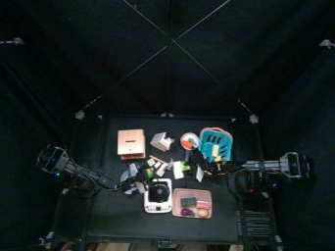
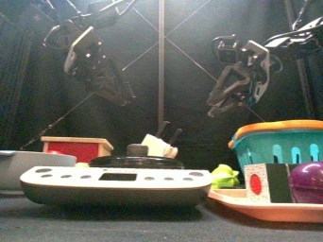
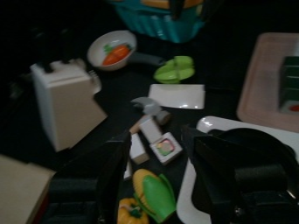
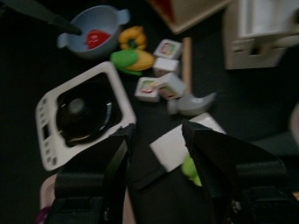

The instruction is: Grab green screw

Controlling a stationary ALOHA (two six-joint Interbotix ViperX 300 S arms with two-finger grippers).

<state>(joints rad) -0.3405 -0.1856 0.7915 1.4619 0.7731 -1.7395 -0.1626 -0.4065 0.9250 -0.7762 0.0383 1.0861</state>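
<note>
Closest to the front camera sits a white toy stove. The green screw (image 2: 225,175) lies behind it, beside a pink tray (image 2: 271,205), with the right gripper (image 2: 233,95) hanging well above. In the right wrist view, its jaws are spread wide and hold nothing. The screw lies on the table between them, touching a white toy cleaver. In the left wrist view, the left gripper (image 3: 158,157) gapes empty, and the screw lies well apart from it, near the teal basket (image 3: 163,22).

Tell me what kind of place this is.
Most likely a robot test pen, not a home: black curtains surround a small black table crowded with toy items such as a teal basket and pink tray, with two robot arms hanging above.
</note>
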